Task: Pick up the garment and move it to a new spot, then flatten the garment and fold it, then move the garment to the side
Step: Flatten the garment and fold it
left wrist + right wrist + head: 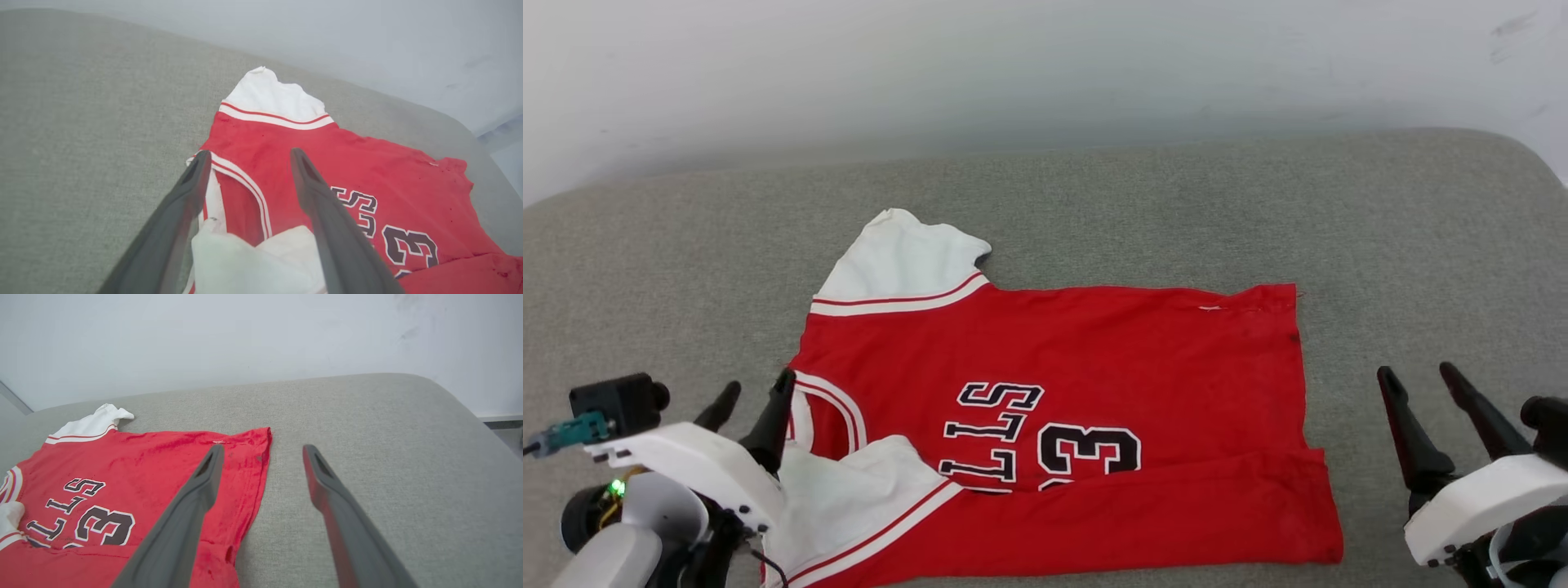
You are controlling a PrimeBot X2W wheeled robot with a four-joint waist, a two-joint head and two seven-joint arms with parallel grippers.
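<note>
Both spread wide and empty, my left gripper (760,380) hangs over the collar end of the garment (1094,343), my right gripper (1414,370) just beside its hem; one fold looks laid, so next I must regrip its edges.

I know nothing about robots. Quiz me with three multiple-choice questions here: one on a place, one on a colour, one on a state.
1. Where is the right gripper? A on the floor; B beside the hem of the shirt, over the cushion; C in a box.
2. What colour are the sleeves? A white; B black; C blue.
3. The left gripper is: A shut on the shirt; B open; C shut on a cup.
Answers: B, it stands off the hem; A, both sleeves show white; B, its fingers stand apart.
</note>
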